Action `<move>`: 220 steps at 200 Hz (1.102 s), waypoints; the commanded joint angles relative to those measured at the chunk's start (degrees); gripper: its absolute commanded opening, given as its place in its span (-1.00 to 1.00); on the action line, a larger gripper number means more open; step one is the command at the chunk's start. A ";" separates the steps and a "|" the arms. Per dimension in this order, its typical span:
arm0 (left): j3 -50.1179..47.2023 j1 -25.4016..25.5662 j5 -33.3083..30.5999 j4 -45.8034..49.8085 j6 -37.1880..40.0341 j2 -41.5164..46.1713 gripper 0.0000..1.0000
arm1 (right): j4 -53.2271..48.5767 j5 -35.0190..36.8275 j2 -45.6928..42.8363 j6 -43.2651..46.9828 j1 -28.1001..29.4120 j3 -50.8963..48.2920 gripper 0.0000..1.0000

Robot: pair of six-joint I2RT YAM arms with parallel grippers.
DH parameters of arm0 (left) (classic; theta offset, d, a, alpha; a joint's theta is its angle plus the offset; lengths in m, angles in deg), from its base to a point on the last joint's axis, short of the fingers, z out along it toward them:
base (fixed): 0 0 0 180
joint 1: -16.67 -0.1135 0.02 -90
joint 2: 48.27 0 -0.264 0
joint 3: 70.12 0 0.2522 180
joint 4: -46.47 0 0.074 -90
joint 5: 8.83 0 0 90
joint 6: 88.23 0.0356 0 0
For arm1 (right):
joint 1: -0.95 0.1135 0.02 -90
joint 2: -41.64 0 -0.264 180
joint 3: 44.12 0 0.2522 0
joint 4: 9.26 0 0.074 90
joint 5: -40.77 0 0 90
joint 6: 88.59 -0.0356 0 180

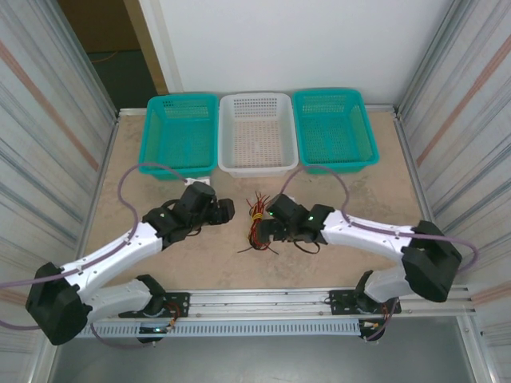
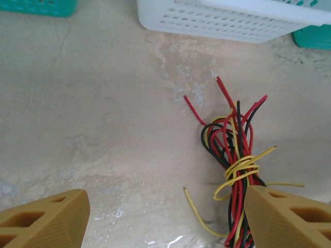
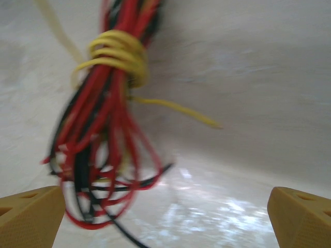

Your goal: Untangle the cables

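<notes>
The cables (image 1: 257, 223) lie bundled on the surface (image 1: 383, 191) between the arms, a yellow strand wound around them. Left pincer (image 2: 165, 199) and right pincer (image 3: 165, 194) are both spread wide, grasping nothing.

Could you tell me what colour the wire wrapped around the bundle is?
The wire is yellow; left wrist view.

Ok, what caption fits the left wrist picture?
Left gripper, open, beside a bundle of thin red, black and yellow cables wrapped by a yellow one, near a white perforated basket.
</notes>
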 commanded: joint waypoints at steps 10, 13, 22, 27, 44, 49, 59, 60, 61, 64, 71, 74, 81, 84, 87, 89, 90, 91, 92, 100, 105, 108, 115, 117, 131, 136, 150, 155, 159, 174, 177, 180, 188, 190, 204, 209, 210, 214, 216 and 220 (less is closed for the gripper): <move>-0.22 0.23 1.33 -0.86 -2.73 1.73 0.60 | 5.83 -6.51 6.93 2.51 0.28 4.21 0.90; -0.42 0.23 1.51 -0.97 -3.01 1.83 0.61 | 5.89 -6.52 7.67 2.56 0.28 4.50 0.87; -1.02 0.23 2.20 -1.31 -3.76 2.36 0.62 | 6.07 -6.48 9.73 2.86 0.28 5.24 0.78; -1.34 0.23 2.44 -1.55 -4.15 2.76 0.63 | 6.24 -6.50 10.56 2.87 0.28 5.46 0.74; -2.28 0.23 3.05 -1.96 -5.26 3.61 0.66 | 7.06 -6.31 11.87 2.95 0.28 5.48 0.54; -2.36 0.23 3.22 -1.96 -5.46 3.72 0.67 | 7.12 -6.10 11.98 2.94 0.28 5.39 0.44; -2.38 0.08 3.65 -1.96 -5.69 3.55 0.67 | 7.38 -5.81 11.63 2.97 0.27 4.98 0.22; -2.34 0.07 3.76 -1.96 -5.76 3.51 0.68 | 7.44 -5.79 11.61 2.96 0.28 4.92 0.20; -2.31 0.02 3.81 -1.96 -5.84 3.49 0.68 | 7.53 -5.82 11.45 3.05 0.30 4.77 0.16; -2.31 -0.13 3.95 -1.96 -5.97 3.44 0.68 | 7.64 -5.74 11.24 3.16 0.33 4.60 0.13; -2.08 -0.62 4.81 -2.00 -6.44 3.12 0.68 | 7.89 -5.32 10.41 3.30 0.37 3.96 0.00; -1.99 -1.03 5.34 -2.04 -6.70 3.04 0.68 | 8.01 -5.21 9.98 3.43 0.37 3.65 -0.06; -1.78 -2.12 6.93 -2.18 -7.39 2.66 0.67 | 8.03 -4.64 8.76 3.99 0.36 2.94 -0.18; -1.69 -2.75 7.75 -2.26 -7.75 2.53 0.66 | 7.90 -4.49 8.26 4.33 0.37 2.74 -0.26; -1.54 -3.40 8.60 -2.30 -8.14 2.38 0.66 | 7.82 -4.27 7.73 4.74 0.37 2.53 -0.32; -1.44 -3.82 9.25 -2.35 -8.40 2.27 0.66 | 7.74 -4.16 7.32 4.99 0.37 2.39 -0.36; -1.47 -4.03 9.55 -2.38 -8.57 2.21 0.65 | 7.71 -4.09 7.16 5.11 0.37 2.35 -0.38; -1.40 -4.27 9.87 -2.39 -8.65 2.13 0.65 | 7.65 -4.01 7.00 5.22 0.33 2.33 -0.41; -1.36 -4.52 10.16 -2.39 -8.77 2.05 0.65 | 7.58 -3.97 6.78 5.32 0.35 2.32 -0.43; -1.15 -6.33 12.88 -2.76 -9.85 1.74 0.62 | 6.79 -3.46 5.32 6.61 0.37 1.97 -0.57; -0.86 -7.29 14.75 -3.11 -10.16 1.60 0.62 | 6.16 -3.09 4.33 7.56 0.37 1.88 -0.61; -0.76 -7.87 15.74 -3.37 -10.28 1.49 0.61 | 5.80 -2.97 3.64 8.11 0.37 1.80 -0.65; -0.27 -8.79 17.80 -3.69 -10.32 1.44 0.62 | 4.69 -2.71 2.13 9.99 0.37 1.91 -0.70; -0.16 -8.99 18.31 -3.71 -10.31 1.44 0.62 | 4.36 -2.70 1.57 10.52 0.37 1.88 -0.71; 1.08 -9.82 21.44 -3.78 -9.52 1.44 0.63 | 2.83 -3.80 -2.37 14.50 0.35 1.83 -0.78; 1.65 -10.02 22.68 -3.87 -9.13 1.38 0.63 | 2.28 -4.78 -3.75 16.00 0.41 1.93 -0.78; 3.15 -10.44 26.84 -4.53 -7.79 1.20 0.65 | 0.06 -8.43 -7.01 19.77 0.37 2.84 -0.78; 3.60 -10.63 28.63 -5.03 -7.45 1.03 0.65 | -1.08 -9.88 -7.82 20.99 0.37 3.39 -0.78; 4.00 -10.73 30.02 -5.39 -7.20 0.76 0.66 | -2.08 -10.97 -8.27 21.94 0.36 4.03 -0.78; 5.57 -11.42 35.73 -6.38 -6.62 -0.55 0.70 | -6.59 -13.97 -8.89 24.76 0.37 6.78 -0.79; 5.82 -11.59 36.79 -6.50 -6.62 -0.90 0.70 | -7.43 -14.59 -8.89 25.24 0.37 7.32 -0.79; 5.96 -11.77 37.73 -6.71 -6.64 -1.17 0.71 | -8.23 -15.17 -8.86 25.72 0.37 7.77 -0.79; 6.55 -12.22 40.22 -7.24 -6.78 -1.99 0.75 | -10.06 -16.34 -8.81 26.79 0.44 8.99 -0.79; 6.58 -12.35 40.84 -7.43 -6.79 -2.21 0.76 | -10.47 -16.61 -8.74 27.02 0.45 9.28 -0.79; 7.48 -13.18 44.07 -7.67 -6.72 -3.14 0.84 | -12.47 -17.76 -8.96 28.35 0.83 10.79 -0.79; 7.77 -13.37 44.92 -7.59 -6.44 -3.44 0.86 | -12.76 -18.09 -8.99 28.71 0.96 11.18 -0.78; 7.83 -13.38 45.00 -7.54 -6.35 -3.50 0.86 | -12.87 -18.13 -8.94 28.80 1.02 11.23 -0.78; 8.11 -13.39 45.62 -7.31 -6.08 -3.80 0.87 | -13.17 -18.49 -8.98 29.00 1.09 11.64 -0.77; 8.31 -13.39 45.97 -7.21 -5.91 -3.93 0.87 | -13.26 -18.62 -8.99 29.18 1.19 11.83 -0.77; 8.61 -13.39 46.50 -6.83 -5.50 -4.20 0.88 | -13.46 -18.95 -8.97 29.44 1.37 12.08 -0.76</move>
